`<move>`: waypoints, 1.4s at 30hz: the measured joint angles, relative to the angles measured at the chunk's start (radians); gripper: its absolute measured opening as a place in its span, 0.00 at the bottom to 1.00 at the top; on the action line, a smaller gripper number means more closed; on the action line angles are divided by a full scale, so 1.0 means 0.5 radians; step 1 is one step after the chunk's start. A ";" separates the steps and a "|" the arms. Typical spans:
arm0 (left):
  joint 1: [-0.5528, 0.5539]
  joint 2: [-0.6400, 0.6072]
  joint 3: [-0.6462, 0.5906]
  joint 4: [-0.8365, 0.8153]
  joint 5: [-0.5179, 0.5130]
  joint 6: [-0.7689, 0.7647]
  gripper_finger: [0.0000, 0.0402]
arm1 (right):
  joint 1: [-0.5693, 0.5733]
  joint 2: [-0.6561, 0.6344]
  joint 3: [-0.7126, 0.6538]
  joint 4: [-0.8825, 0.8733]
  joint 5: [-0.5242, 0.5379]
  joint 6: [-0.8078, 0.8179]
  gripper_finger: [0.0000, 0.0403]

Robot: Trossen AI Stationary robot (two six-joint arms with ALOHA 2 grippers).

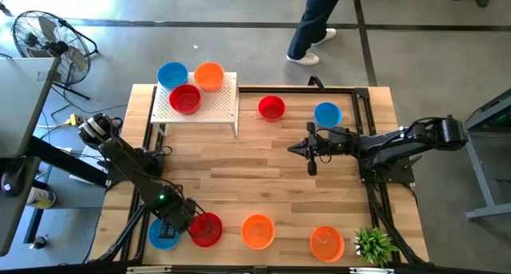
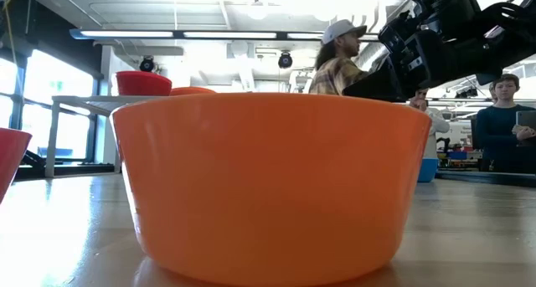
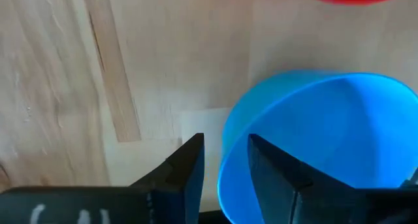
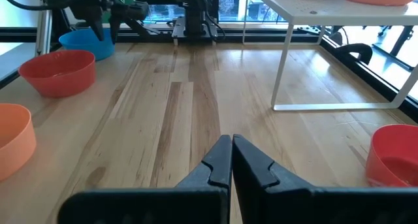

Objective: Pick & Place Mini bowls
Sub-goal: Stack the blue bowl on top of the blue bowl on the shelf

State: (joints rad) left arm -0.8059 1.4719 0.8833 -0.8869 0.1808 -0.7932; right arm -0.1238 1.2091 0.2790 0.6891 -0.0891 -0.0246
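Observation:
Mini bowls in red, blue and orange stand about the table. At the near left, a blue bowl (image 1: 162, 236) (image 3: 320, 145) rests on its base beside a red one (image 1: 206, 229). My left gripper (image 1: 172, 226) (image 3: 225, 168) points down over the blue bowl's rim, open. One finger (image 3: 189, 168) stands outside the wall and the other (image 3: 277, 178) inside, with a gap on both sides. My right gripper (image 1: 297, 148) (image 4: 231, 160) hangs shut over the table's middle, holding nothing.
A white perforated stand (image 1: 223, 106) at the far left carries a blue (image 1: 172, 74), an orange (image 1: 208, 76) and a red bowl (image 1: 185, 99). Further bowls: red (image 1: 271, 108), blue (image 1: 327, 114), orange (image 1: 257, 231) and orange (image 1: 326, 242). A small plant (image 1: 374, 244) sits near right. People stand beyond the table.

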 joint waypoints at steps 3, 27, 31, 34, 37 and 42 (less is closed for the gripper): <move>0.000 0.000 -0.023 0.023 0.009 -0.045 0.25 | 0.000 0.000 0.000 -0.001 -0.001 -0.001 0.00; 0.319 -0.601 -0.003 -0.507 -0.546 -0.690 0.00 | 0.000 0.000 0.000 0.007 -0.001 0.002 0.00; 0.647 -0.656 -0.003 -0.476 -0.738 -0.664 0.00 | 0.000 0.000 0.000 0.008 -0.001 0.002 0.00; 0.903 -0.654 -0.004 -0.462 -0.814 -0.556 0.00 | 0.001 0.000 0.000 0.007 -0.001 0.002 0.00; 1.150 -0.654 -0.025 -0.333 -0.803 -0.358 0.00 | 0.000 0.000 0.000 0.007 -0.001 0.002 0.00; 1.522 -0.653 -0.184 -0.133 -0.596 -0.082 0.00 | 0.001 0.000 0.000 0.004 -0.002 0.002 0.00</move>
State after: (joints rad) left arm -0.0448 1.1454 0.7912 -0.9534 -0.1174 -0.8344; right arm -0.1235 1.2091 0.2790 0.6911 -0.0898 -0.0235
